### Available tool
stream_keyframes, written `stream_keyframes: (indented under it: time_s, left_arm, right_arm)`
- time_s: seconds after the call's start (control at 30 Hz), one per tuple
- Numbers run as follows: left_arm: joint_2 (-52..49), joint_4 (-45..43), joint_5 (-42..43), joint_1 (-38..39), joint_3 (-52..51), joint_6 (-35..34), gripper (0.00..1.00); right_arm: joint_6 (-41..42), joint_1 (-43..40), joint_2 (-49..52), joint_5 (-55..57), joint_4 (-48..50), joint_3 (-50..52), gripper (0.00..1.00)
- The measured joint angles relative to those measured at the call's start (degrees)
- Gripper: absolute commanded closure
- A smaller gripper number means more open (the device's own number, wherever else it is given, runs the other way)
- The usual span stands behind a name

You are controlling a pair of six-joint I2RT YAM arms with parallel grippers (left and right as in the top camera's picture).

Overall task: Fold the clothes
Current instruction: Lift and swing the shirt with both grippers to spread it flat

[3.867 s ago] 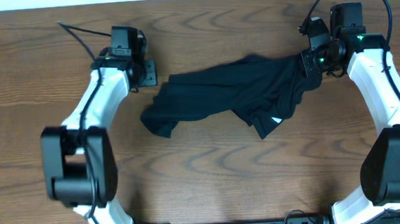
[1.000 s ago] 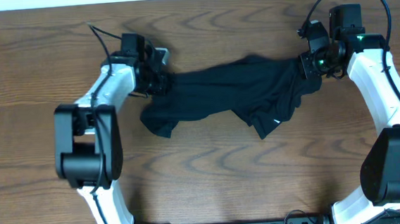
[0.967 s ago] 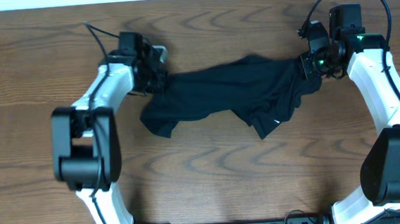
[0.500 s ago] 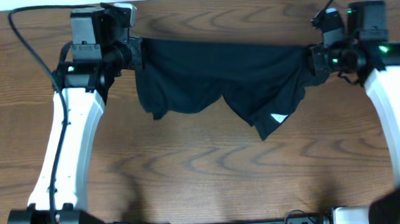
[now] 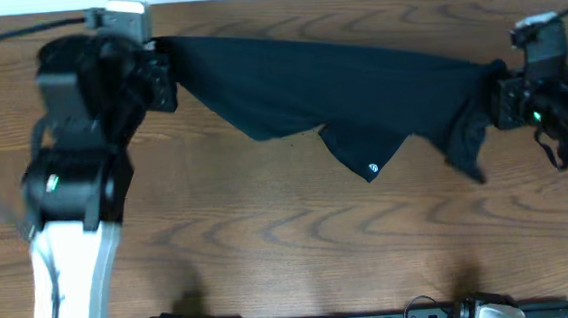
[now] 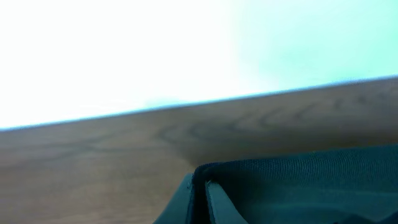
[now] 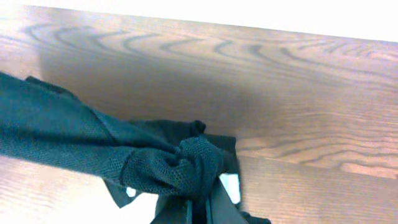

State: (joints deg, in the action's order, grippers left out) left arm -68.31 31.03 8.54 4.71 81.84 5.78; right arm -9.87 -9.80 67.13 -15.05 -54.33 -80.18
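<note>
Two grips hold the T-shirt [image 5: 339,85] strung over the bench's [image 5: 270,240] far side: our left hand [image 5: 165,75] pinches one end, our right hand [image 5: 503,99] clamps a bunched end. We should probably keep tension even and lower it flat onto the bench
</note>
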Motion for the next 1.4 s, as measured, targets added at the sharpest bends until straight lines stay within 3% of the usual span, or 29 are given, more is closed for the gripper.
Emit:
stream_keyframes:
  time_s: [0.23,0.43,0.8,1.0,1.13,1.4]
  left_arm:
    - [9.38,5.01,-0.37,0.00,0.00,0.00,0.94]
    - [14.56,10.40,-1.11,0.00,0.00,-0.66,0.94]
    - [14.91,15.34,-6.16,0.00,0.00,-5.84,0.94]
    - [2.89,15.04,-7.06,0.13,0.26,-6.67,0.94]
    - [-8.17,12.81,-7.23,0.33,0.26,-7.13,0.94]
    - [-29.22,0.33,-7.56,0.33,0.26,-7.30,0.94]
  right_arm:
    - [0.20,-1.07,-7.85,-0.11,-9.01,-3.26,0.99]
    - [1.18,-1.66,-11.19,0.92,-17.20,-13.27,0.99]
    - [1.75,-1.70,-10.10,1.68,-19.06,-22.51,0.99]
    - [1.73,-1.64,3.32,0.61,-19.56,-22.95,0.99]
    - [1.36,-1.51,17.53,-1.22,-18.62,-22.80,0.99]
    - [0.28,-0.07,39.89,-3.08,-8.28,-22.58,0.99]
